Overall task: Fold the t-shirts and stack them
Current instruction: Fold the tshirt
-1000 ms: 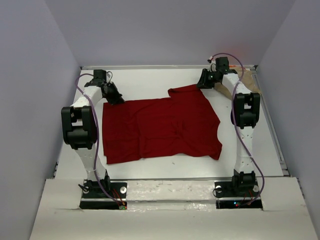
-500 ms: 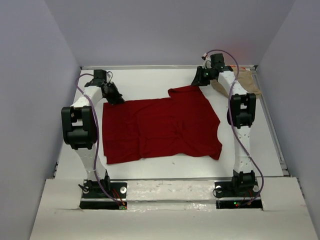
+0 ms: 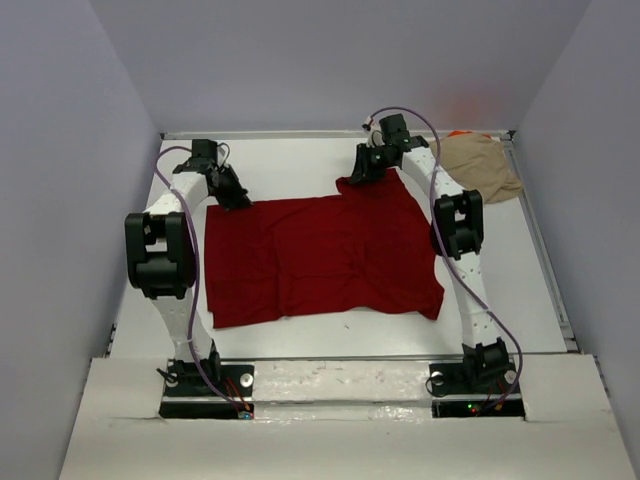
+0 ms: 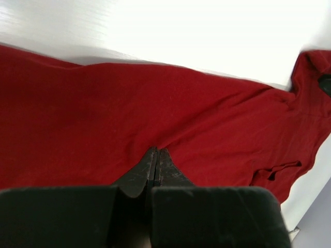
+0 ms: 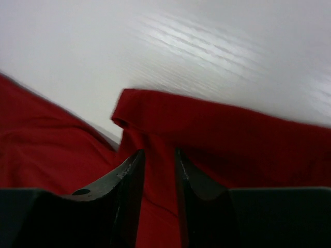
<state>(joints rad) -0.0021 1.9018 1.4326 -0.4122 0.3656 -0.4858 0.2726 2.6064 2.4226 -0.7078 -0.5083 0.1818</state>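
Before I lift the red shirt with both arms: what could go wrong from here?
1. The right gripper stands open over the rolled sleeve edge of the dark red t-shirt; closing there may catch only a thin fold that slips.
2. The left gripper is shut and empty above the cloth near the other far corner; a lift now could leave that corner behind or skew the shirt.

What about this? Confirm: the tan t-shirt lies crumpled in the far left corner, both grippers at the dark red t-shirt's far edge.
No: the top external view shows the tan t-shirt crumpled in the far right corner. Left gripper and right gripper are at the dark red t-shirt's far edge.
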